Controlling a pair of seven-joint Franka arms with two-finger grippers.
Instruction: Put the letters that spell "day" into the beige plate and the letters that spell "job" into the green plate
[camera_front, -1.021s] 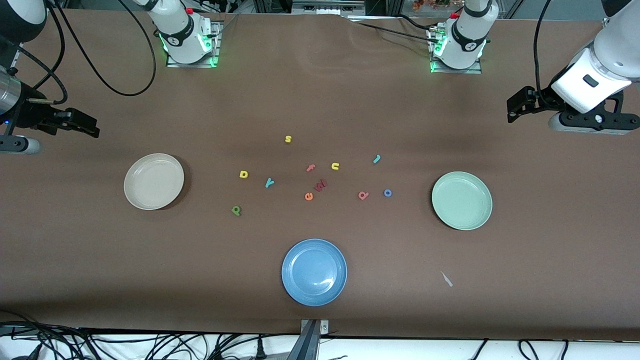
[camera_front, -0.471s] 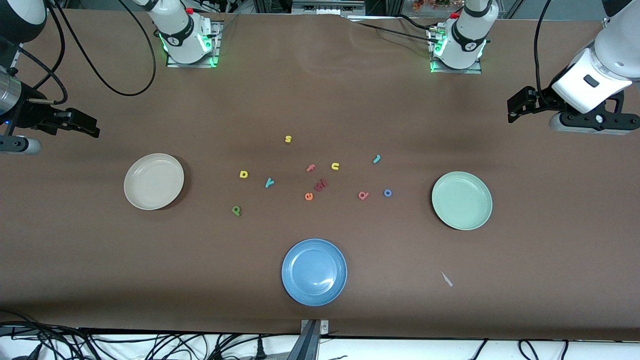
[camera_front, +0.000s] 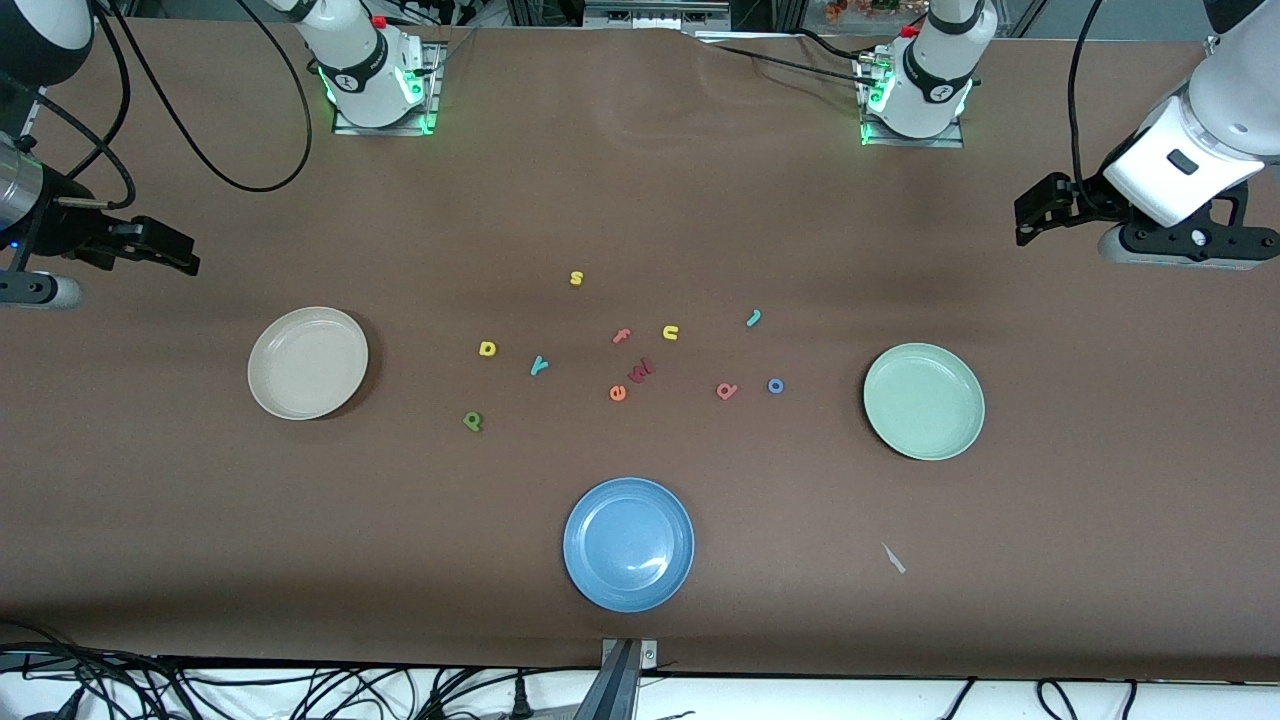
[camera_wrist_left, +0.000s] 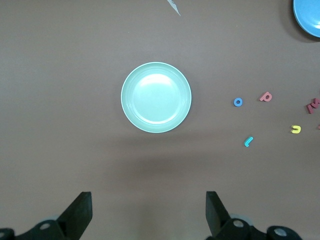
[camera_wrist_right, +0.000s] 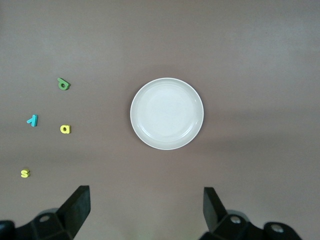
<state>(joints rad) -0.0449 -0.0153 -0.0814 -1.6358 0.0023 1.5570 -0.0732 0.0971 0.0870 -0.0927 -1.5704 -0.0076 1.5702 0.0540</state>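
Observation:
The beige plate (camera_front: 308, 362) (camera_wrist_right: 167, 113) lies toward the right arm's end, the green plate (camera_front: 924, 401) (camera_wrist_left: 156, 97) toward the left arm's end. Between them lie the yellow a (camera_front: 487, 348), teal y (camera_front: 539, 366) and green d (camera_front: 473, 421), then the teal j (camera_front: 754, 318), red-pink b (camera_front: 727, 390) and blue o (camera_front: 775, 385). My right gripper (camera_front: 172, 252) (camera_wrist_right: 146, 207) hangs open and empty over bare table beside the beige plate. Beside the green plate my left gripper (camera_front: 1030, 212) (camera_wrist_left: 149, 210) is also open and empty over bare table.
A blue plate (camera_front: 628, 543) sits nearest the front camera. Among the task letters lie a yellow s (camera_front: 576, 278), yellow u (camera_front: 670, 332), pink f (camera_front: 621, 336), orange e (camera_front: 618, 393) and a dark red letter (camera_front: 641, 370). A small white scrap (camera_front: 893, 558) lies near the green plate.

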